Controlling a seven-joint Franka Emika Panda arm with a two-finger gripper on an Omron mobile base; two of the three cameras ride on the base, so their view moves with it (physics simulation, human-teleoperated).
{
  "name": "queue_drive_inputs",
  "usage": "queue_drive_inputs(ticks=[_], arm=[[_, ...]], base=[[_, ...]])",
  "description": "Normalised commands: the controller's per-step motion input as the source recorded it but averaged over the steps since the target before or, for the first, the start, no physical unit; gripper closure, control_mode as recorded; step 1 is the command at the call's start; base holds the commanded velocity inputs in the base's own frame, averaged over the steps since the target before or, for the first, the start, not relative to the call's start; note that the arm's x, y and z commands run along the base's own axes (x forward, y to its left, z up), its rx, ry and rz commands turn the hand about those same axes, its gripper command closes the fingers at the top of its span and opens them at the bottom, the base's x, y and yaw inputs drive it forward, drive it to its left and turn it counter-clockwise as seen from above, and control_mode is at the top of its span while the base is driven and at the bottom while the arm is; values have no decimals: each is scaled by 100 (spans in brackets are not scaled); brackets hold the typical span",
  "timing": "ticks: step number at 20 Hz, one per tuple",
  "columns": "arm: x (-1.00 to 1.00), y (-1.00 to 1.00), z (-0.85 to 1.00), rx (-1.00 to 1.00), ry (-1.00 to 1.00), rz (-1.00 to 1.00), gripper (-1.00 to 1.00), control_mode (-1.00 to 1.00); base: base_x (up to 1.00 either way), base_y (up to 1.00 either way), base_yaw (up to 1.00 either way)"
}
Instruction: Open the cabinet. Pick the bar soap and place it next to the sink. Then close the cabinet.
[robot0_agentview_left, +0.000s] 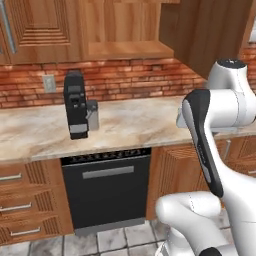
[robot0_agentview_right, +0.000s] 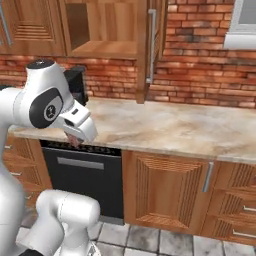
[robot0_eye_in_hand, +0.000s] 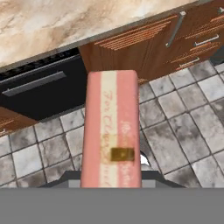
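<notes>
Gripping the soap (robot0_eye_in_hand: 113, 131), the pincer (robot0_agentview_right: 75, 139) is closed on the bar's lower end, its tips hidden under the block in the hand view. The soap stands up from the pincer as a pink bar with a paler stripe of faint lettering and a small gold patch. Behind it lie the grey floor tiles (robot0_eye_in_hand: 183, 131), the black dishwasher (robot0_eye_in_hand: 39, 89) and the tabletop (robot0_eye_in_hand: 65, 22) edge.

In the right base view the pincer hangs just in front of the tabletop (robot0_agentview_right: 190, 127) edge, above the dishwasher (robot0_agentview_right: 82, 177), with a sliver of the soap (robot0_agentview_right: 74, 140) showing beneath the white hand.

The cabinet (robot0_agentview_right: 105, 30) is open: its door (robot0_agentview_right: 150, 47) is swung out edge-on with the silver handle (robot0_agentview_right: 152, 45) facing the camera, and the wooden shelf (robot0_agentview_right: 107, 48) shows inside. In the left base view the open cabinet (robot0_agentview_left: 127, 30) sits above the tabletop (robot0_agentview_left: 130, 125), with the black coffee machine (robot0_agentview_left: 76, 104) standing by the brick wall (robot0_agentview_left: 130, 77).
</notes>
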Motion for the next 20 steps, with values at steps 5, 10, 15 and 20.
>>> queue_drive_inputs(ticks=[5, 10, 15, 20], arm=[[0, 0, 0, 0, 0, 0, 100, 100], [0, 0, 0, 0, 0, 0, 100, 100], [0, 0, 0, 0, 0, 0, 100, 100], [0, 0, 0, 0, 0, 0, 100, 100]], base=[[-97, 2, -24], [-98, 2, -75], [-96, 0, -96], [-90, 0, -97]])
